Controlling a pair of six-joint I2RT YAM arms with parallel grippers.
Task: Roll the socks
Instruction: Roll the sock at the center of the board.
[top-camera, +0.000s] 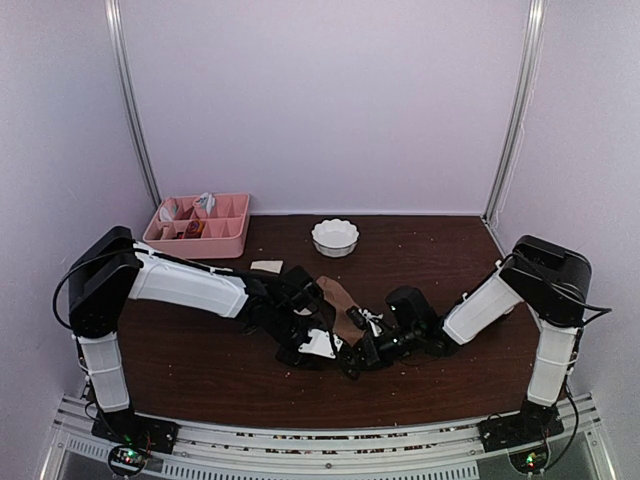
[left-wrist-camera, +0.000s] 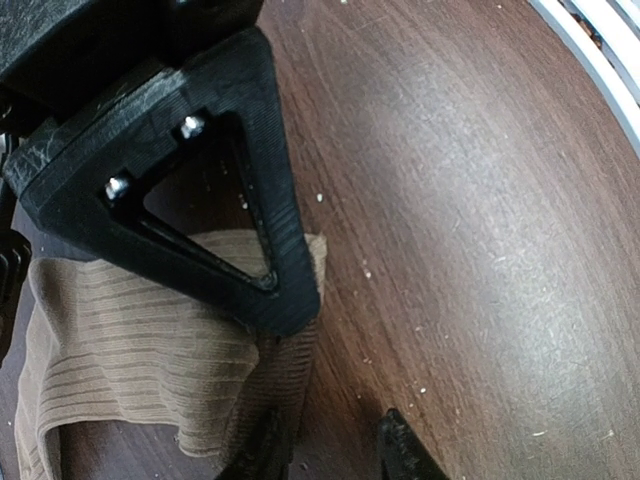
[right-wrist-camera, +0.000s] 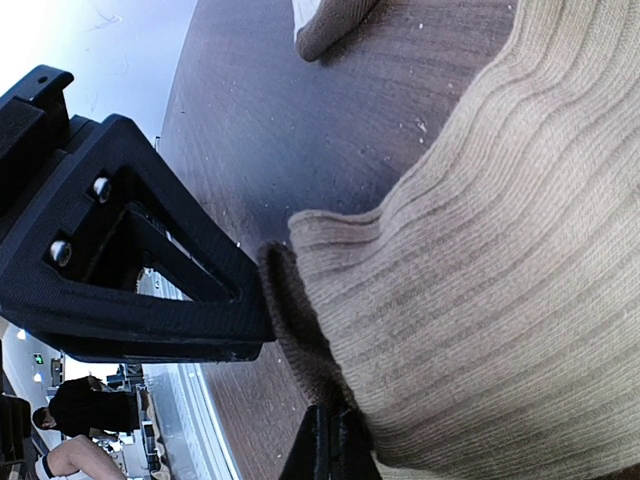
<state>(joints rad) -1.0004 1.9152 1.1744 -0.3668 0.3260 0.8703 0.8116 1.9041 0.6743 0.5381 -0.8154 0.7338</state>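
Tray (top-camera: 198, 225), pink and divided, sat at the upper left of the top view. Below it the left arm reached to centre frame, where the left gripper (top-camera: 314, 342) hung over a ribbed tan sock (top-camera: 340, 298); in the left wrist view one finger (left-wrist-camera: 255, 210) lay across the cloth near its right edge, but whether the claw gripped it could not be told. A white bowl (top-camera: 335, 237) stood above the sock and apart from it, and from the right the right gripper (top-camera: 362, 352) met the sock's lower end, its jaws pressed together, pinching a dark fold at the sock's edge.
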